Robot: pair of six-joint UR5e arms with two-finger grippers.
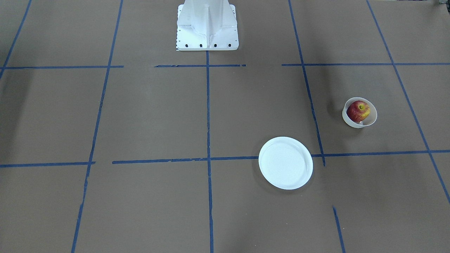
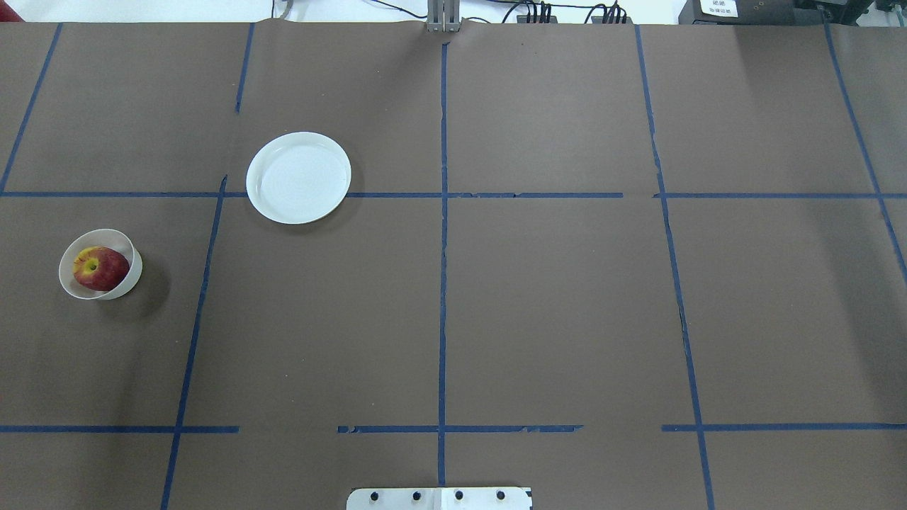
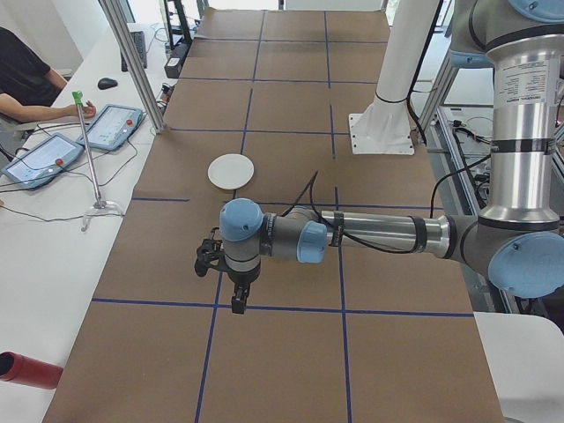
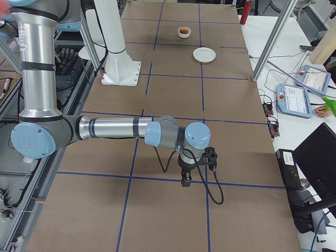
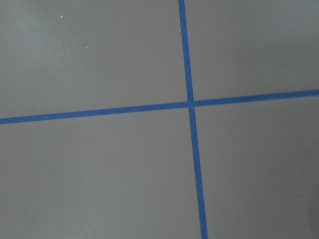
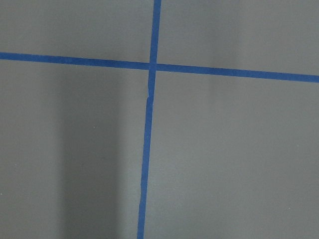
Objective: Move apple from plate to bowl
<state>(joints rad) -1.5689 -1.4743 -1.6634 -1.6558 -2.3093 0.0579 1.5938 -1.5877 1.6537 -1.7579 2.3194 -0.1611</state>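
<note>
The red and yellow apple [image 1: 358,111] sits inside the small cream bowl [image 1: 351,123], on the robot's left side of the table [image 2: 100,268]. The flat white plate [image 1: 285,162] lies empty, farther forward and nearer the middle [image 2: 298,177]. The left gripper [image 3: 236,300] hangs high over the table's left end, away from the dishes. The right gripper [image 4: 185,181] hangs over the right end, far from the bowl [image 4: 184,31] and the plate [image 4: 204,54]. Each gripper shows only in a side view, so I cannot tell whether it is open or shut. Both wrist views show only brown table and blue tape.
The white post stands at the table's middle near edge. Blue tape lines [image 2: 443,248] grid the brown table. A red cylinder [image 3: 26,370] and teach pendants [image 3: 110,126] lie on the side bench, where an operator [image 3: 26,79] sits.
</note>
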